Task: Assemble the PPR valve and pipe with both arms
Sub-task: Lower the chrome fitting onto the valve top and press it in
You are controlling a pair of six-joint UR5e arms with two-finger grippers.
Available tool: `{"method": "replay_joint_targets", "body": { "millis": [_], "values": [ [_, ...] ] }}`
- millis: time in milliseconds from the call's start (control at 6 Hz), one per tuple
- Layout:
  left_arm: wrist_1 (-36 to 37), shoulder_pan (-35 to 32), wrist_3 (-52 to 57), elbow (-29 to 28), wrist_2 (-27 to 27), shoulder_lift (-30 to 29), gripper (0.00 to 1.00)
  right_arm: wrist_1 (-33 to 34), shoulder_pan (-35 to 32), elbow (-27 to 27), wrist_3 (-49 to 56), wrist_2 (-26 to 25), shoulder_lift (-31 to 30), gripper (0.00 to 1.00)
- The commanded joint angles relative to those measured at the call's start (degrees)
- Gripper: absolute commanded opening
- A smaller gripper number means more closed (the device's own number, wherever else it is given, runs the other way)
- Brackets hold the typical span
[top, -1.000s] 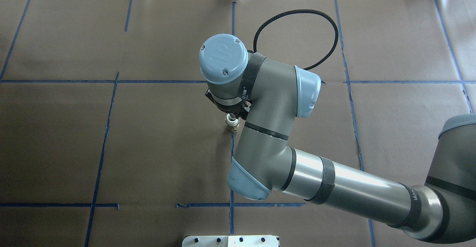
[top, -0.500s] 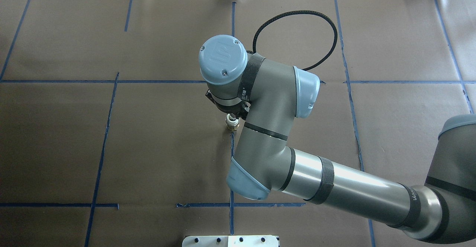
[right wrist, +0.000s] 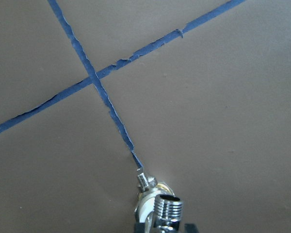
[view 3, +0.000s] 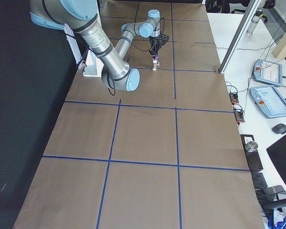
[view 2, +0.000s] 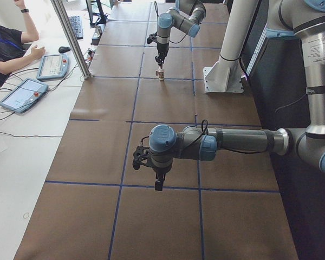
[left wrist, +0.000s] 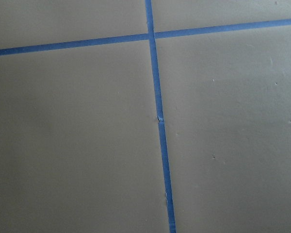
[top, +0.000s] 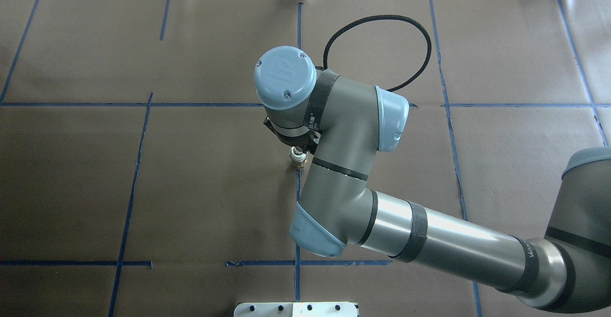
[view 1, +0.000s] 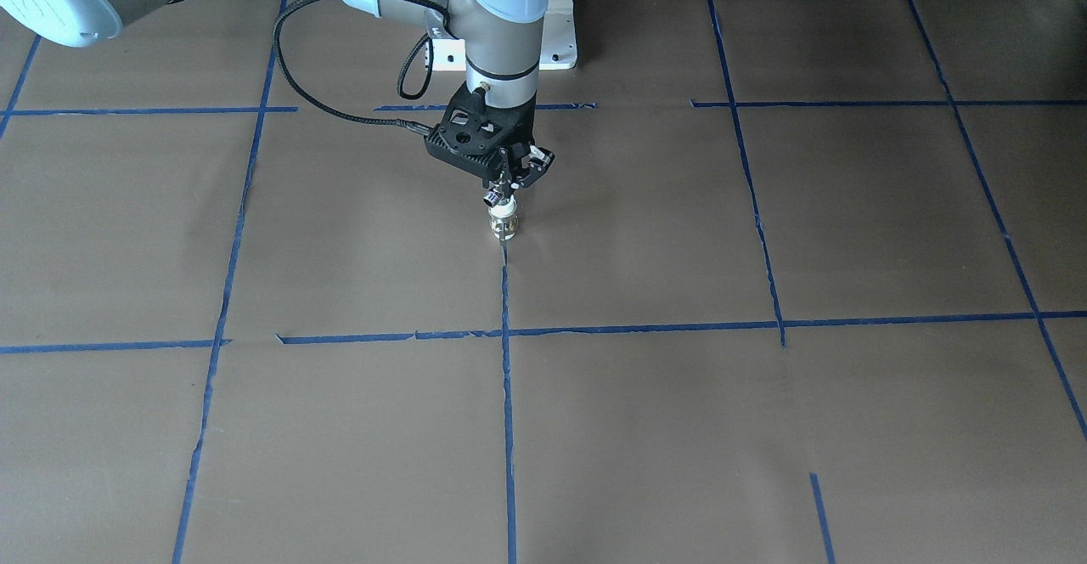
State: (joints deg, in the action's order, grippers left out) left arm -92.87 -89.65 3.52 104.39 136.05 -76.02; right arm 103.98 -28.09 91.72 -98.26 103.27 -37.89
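Note:
A small valve [view 1: 504,217] with a chrome threaded top, a white middle and a brass base stands upright on a blue tape line on the brown table. It also shows in the overhead view [top: 298,159] and in the right wrist view [right wrist: 161,206]. My right gripper [view 1: 508,186] points straight down and is shut on the valve's top; my wrist hides most of it from overhead. My left gripper [view 2: 159,183] shows only in the exterior left view, hanging over bare table far from the valve, and I cannot tell if it is open or shut. I see no separate pipe.
The white pedestal base [view 1: 556,37] stands behind the right gripper. Blue tape lines [left wrist: 157,116] divide the brown table cover. An aluminium post [view 2: 70,38], teach pendants [view 2: 21,95] and a seated operator [view 2: 5,43] are at the table's far side.
My right wrist has barely moved over the valve, and the arm has shifted slightly. The valve stays in place.

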Motion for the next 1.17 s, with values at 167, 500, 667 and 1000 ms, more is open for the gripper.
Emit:
{"method": "replay_joint_targets", "body": {
  "millis": [167, 500, 667, 1000],
  "values": [
    [-0.1, 0.0, 0.0, -0.4, 0.0, 0.0, 1.0, -0.1, 0.1, -0.5, 0.0, 0.1, 0.0, 0.14],
    [-0.2, 0.0, 0.0, -0.5, 0.0, 0.0, 1.0, -0.9, 0.2, -1.3, -0.1, 0.0, 0.0, 0.17],
    [-0.2, 0.0, 0.0, -0.5, 0.0, 0.0, 1.0, -2.1, 0.3, -2.2, -0.1, 0.0, -0.1, 0.2],
    [-0.2, 0.0, 0.0, -0.5, 0.0, -0.1, 1.0, -2.2, 0.3, -2.4, -0.2, 0.0, -0.1, 0.69]
  ]
}}
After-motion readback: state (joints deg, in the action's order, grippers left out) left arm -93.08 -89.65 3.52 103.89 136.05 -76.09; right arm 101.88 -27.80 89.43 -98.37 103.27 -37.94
